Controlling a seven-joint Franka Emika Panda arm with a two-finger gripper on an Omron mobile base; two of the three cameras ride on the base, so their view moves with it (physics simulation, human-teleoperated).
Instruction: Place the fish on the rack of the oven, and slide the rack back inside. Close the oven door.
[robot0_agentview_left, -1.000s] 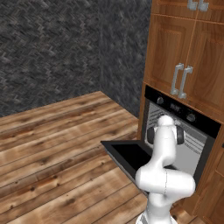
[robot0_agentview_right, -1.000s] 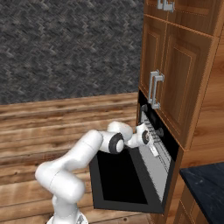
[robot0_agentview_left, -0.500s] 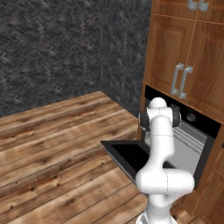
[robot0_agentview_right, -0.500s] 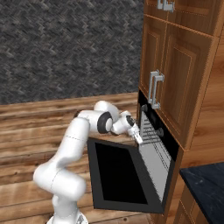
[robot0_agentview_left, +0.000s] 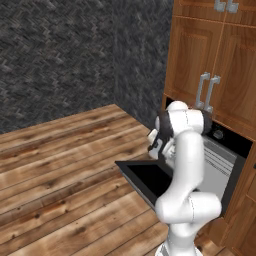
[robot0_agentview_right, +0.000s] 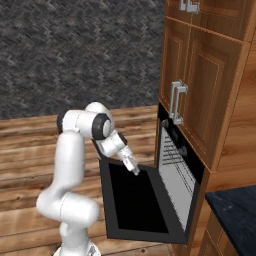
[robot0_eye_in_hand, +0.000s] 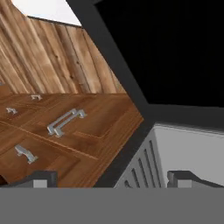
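Observation:
The black oven sits in the wooden cabinetry. Its oven door hangs open, lying nearly flat. Thin silver wires of the rack show inside the grey cavity, also seen as the rack from the other side. My gripper hovers just above the door's far side, pointing down, fingers apart and holding nothing. In the hand view the gripper looks across the black door glass at the cavity mouth. The fish is out of view.
Wooden cabinet doors with silver handles rise above the oven. Round knobs line the control strip. A dark counter corner lies at the lower right. Bare wooden floor stretches left of the door, with a dark stone wall behind.
My hand has pulled back out of the oven mouth and swung away over the open door, the wrist rising higher. The jaws stayed apart. The door has not moved.

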